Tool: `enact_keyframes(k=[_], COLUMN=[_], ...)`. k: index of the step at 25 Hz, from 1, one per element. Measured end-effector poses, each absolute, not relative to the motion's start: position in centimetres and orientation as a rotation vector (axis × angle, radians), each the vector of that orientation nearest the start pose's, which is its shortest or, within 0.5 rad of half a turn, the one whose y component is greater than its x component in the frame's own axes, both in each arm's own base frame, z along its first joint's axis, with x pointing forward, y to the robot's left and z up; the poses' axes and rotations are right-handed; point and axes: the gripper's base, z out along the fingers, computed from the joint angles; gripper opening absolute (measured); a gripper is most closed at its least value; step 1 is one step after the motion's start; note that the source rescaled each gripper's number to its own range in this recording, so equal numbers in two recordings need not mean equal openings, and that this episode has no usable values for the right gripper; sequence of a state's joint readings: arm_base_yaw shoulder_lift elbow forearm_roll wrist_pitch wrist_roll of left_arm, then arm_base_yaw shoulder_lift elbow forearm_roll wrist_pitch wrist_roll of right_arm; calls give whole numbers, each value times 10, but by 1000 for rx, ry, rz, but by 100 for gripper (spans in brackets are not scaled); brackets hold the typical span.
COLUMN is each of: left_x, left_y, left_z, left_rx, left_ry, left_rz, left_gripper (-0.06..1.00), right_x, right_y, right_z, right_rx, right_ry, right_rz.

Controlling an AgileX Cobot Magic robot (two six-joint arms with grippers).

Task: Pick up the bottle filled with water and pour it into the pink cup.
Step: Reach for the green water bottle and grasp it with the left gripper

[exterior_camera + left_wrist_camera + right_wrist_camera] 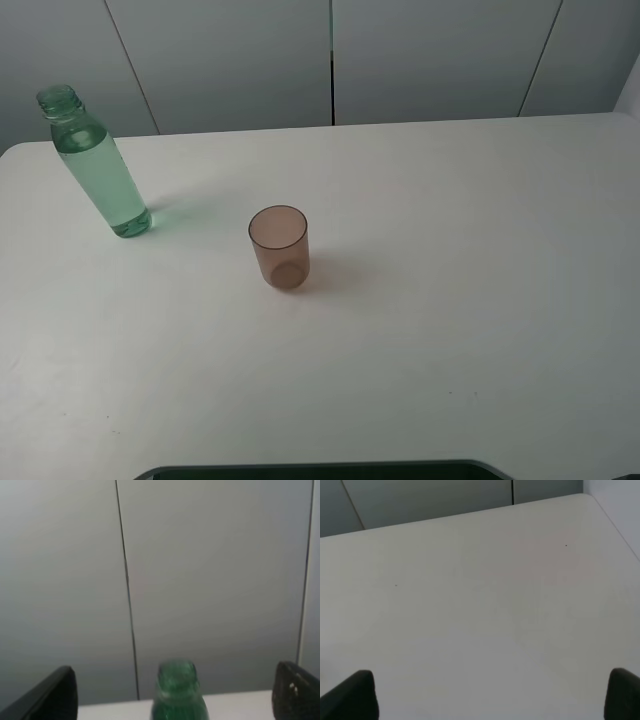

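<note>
The bottle (97, 165) stands upright at the upper left of the bench (450, 320), the pink cup (279, 247) near the centre. We see our left claw (175, 672) spread wide, our right claw (492, 675) likewise.

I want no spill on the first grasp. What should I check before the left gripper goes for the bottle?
1. bottle upright, uncapped: ok.
2. cup upright, mouth open: ok.
3. left gripper open: ok.
4. bottle centred ahead of left gripper: ok.
5. left gripper around bottle: not ok, not yet there.
6. right gripper open, away from cup: ok.
</note>
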State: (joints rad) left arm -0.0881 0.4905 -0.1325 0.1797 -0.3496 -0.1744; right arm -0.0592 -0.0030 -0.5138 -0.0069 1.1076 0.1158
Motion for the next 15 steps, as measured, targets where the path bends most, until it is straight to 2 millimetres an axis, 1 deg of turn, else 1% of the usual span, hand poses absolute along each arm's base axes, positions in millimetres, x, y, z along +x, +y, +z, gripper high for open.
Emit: enact_keyframes(k=[3, 4, 7, 15], left_x=[104, 104, 106, 117], left_y=[-14, -14, -13, -12], left_z=[223, 218, 213, 210], left_rx=[82, 79, 75, 78], left_ry=[1516, 1526, 1546, 1554], left_rz=[-147, -143, -130, -84], left_gripper=[99, 99, 99, 99], right_x=[-9, -9, -9, -9], right_y=[0, 0, 0, 0], right_z=[277, 277, 277, 277], right_rx=[182, 182, 182, 184], right_ry=[2067, 2067, 2067, 2066], right_rz=[26, 26, 26, 28])
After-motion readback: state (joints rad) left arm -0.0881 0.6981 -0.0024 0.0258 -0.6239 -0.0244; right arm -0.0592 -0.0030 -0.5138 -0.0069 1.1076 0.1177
